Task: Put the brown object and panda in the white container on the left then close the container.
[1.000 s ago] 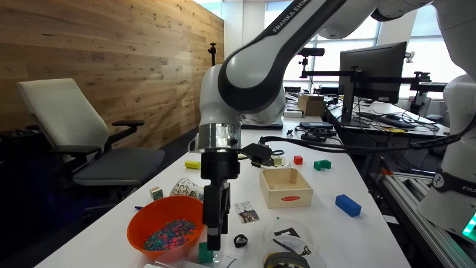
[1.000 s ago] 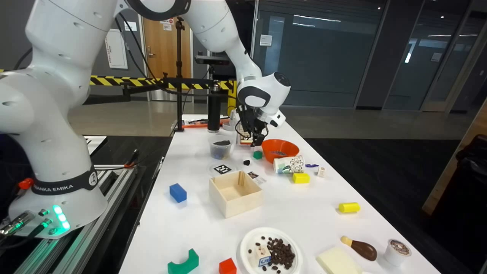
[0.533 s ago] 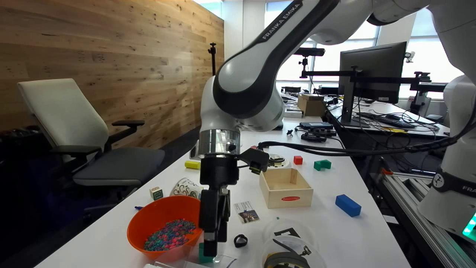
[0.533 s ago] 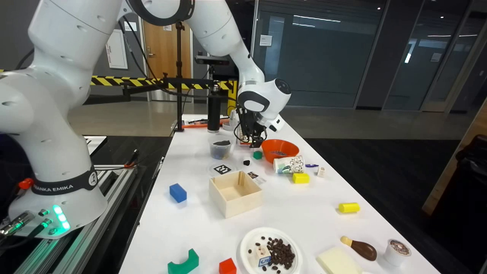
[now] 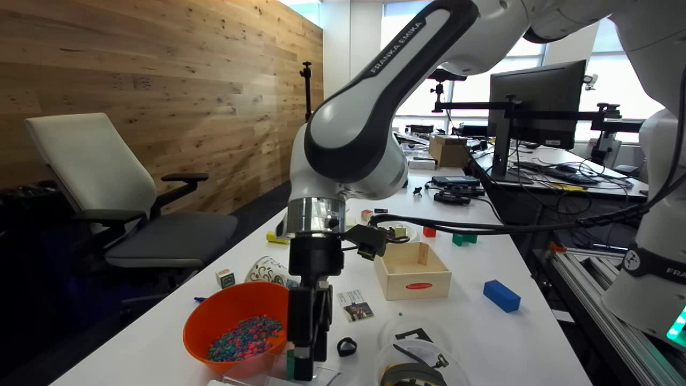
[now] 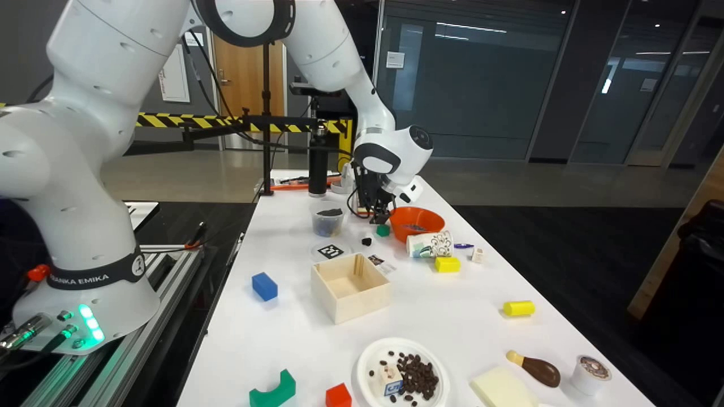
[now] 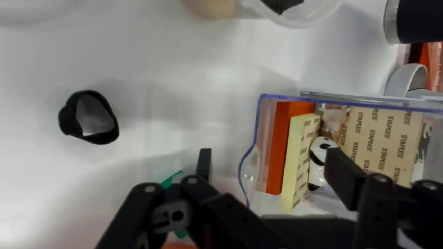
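This is an office-style robotics lab: in an exterior view, an office chair sits left, a robot arm stands near right, and a monitor stands at a cable-strewn desk far right.

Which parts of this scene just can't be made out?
Wrist view: the panda is partly covered by the gripper.
Wrist view: the green block is mostly behind the gripper.
Wrist view: the clear box runs off the right edge.
Wrist view: the tan thing is blurred and cut off by the top edge.
An exterior view: print on the card is too small to read.
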`<state>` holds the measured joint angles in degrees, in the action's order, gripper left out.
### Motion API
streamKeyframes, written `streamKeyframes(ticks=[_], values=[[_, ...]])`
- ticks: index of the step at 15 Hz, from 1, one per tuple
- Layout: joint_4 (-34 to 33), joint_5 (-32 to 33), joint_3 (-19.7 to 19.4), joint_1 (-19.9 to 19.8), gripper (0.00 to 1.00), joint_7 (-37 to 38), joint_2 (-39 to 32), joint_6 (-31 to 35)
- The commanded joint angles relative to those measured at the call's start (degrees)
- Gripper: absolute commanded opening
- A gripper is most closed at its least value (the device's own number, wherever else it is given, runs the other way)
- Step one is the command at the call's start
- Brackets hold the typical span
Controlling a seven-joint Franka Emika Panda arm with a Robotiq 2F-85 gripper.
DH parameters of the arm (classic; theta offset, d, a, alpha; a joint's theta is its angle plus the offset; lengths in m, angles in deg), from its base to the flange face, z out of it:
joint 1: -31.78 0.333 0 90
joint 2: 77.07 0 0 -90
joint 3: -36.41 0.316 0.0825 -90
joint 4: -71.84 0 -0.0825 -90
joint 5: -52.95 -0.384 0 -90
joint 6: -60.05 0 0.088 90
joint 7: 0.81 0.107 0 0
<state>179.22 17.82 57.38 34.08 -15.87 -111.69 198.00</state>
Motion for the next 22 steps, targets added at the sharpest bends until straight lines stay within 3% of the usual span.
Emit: streamKeyframes(ticks=[1,4,5,7,9,11,22], values=[[-1.5,-3.02,0.72,-0.66,0.59,-2.57,-1.62,0.4],[-1.67,-3.52,0.74,-0.76,0.49,-3.04,-1.97,0.35],[-1.65,-3.57,0.73,-0.79,0.5,-3.09,-2.02,0.35],[-1.53,-3.76,0.85,-0.9,0.39,-3.36,-1.97,0.42],[-1.4,-3.99,1.11,-1.02,0.15,-3.92,-1.65,0.41],[-1.29,-4.21,1.42,-1.14,0.03,-4.58,-1.21,0.39],[0.77,-4.47,2.64,0.92,0.03,-7.6,4.33,1.5]])
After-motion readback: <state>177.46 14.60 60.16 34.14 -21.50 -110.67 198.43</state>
